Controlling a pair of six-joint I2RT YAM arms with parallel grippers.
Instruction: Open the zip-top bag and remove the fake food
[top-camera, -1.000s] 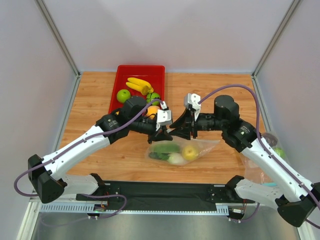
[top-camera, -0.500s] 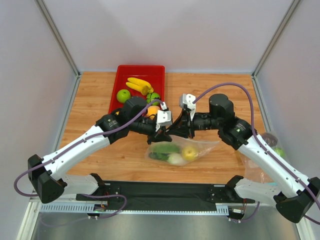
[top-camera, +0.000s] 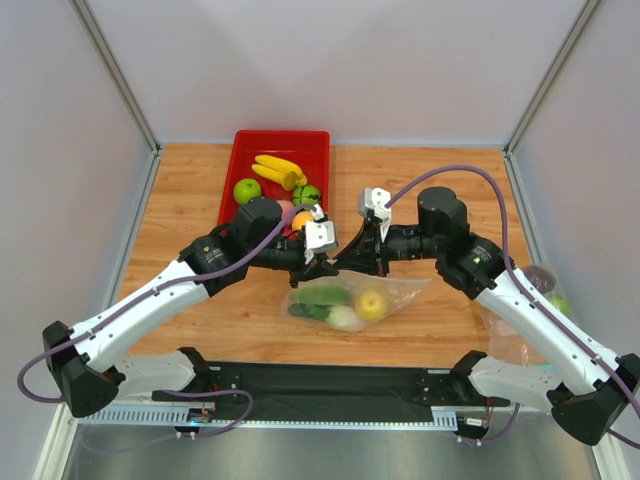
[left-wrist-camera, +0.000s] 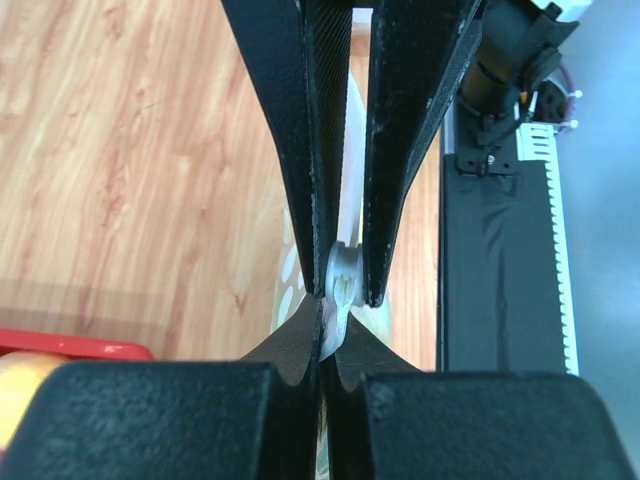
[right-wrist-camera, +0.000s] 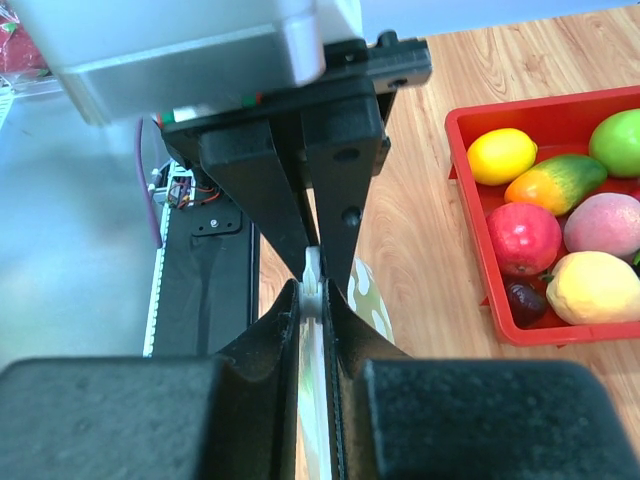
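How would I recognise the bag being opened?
On the wooden table, look in front of the red tray. The zip-top bag there is white-dotted, holding green, white and yellow toys; unlike the right-edge bag, the left gripper and right gripper pinch it.

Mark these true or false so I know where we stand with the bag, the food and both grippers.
1. The left gripper and right gripper are both shut on the top edge of the zip-top bag. True.
2. The cucumber, white vegetable and pear lie loose on the table. False: all three sit inside the bag.
3. The bag lies in the red tray. False: it lies on the table, nearer the arms than the tray.
4. The tray holds bananas and a green apple. True.
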